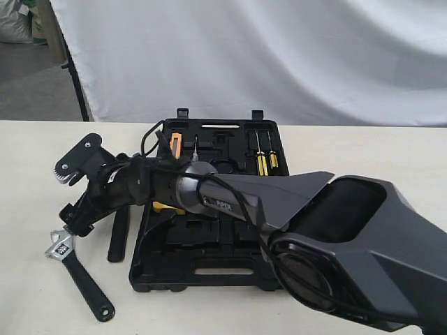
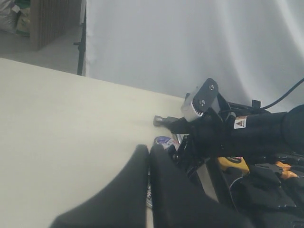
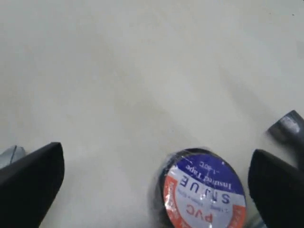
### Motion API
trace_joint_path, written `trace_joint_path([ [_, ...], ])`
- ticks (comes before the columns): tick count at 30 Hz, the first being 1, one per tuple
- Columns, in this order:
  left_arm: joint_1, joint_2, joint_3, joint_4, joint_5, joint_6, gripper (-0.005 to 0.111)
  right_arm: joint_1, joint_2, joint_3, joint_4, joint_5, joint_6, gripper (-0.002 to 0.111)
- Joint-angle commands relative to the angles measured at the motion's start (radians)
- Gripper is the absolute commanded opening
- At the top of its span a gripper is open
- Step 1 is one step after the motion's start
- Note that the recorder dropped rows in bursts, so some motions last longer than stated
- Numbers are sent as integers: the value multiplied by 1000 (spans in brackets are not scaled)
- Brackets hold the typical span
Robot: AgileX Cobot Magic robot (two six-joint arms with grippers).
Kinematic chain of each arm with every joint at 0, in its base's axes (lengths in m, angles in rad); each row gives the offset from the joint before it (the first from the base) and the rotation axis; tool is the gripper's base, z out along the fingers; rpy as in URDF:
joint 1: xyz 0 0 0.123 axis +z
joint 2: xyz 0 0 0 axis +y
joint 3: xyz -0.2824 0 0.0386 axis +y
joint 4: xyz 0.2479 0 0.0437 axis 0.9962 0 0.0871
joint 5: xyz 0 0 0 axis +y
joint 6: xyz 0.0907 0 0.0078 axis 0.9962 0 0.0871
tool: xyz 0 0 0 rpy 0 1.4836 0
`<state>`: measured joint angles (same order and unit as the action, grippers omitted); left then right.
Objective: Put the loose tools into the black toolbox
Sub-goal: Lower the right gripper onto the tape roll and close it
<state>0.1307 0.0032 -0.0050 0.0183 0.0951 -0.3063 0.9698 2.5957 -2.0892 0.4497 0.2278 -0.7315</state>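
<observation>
The small tape roll (image 3: 204, 194) with its blue, white and orange label lies flat on the table, between the wide-apart fingers (image 3: 28, 185) of my right gripper (image 3: 154, 190), nearer one finger. That gripper (image 1: 70, 194) is open and reaches across to the left of the black toolbox (image 1: 202, 279), which lies open. The adjustable wrench (image 1: 77, 269) lies at the front left. The hammer's black shaft (image 1: 119, 237) lies beside the case, and its steel head (image 3: 287, 126) shows at the frame's edge. My left gripper (image 2: 149, 148) is shut and empty, short of the tape roll (image 2: 164, 141).
Two yellow-handled screwdrivers (image 1: 260, 164) sit in the toolbox lid. A yellow tape measure (image 2: 232, 164) and orange-sleeved pliers (image 2: 282, 166) lie in the case. A white curtain (image 1: 244, 56) hangs behind the table's far edge. The right arm (image 1: 335, 223) crosses over the case.
</observation>
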Motion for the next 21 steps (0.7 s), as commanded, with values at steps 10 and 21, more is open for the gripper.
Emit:
trace_joint_path([
  [10,25,-3,-3,4,-7,-5,1,-3,71,-127,24,154,14,98],
  [21,25,-3,-3,4,-7,-5,1,-3,70,-156,43,284,28,98],
])
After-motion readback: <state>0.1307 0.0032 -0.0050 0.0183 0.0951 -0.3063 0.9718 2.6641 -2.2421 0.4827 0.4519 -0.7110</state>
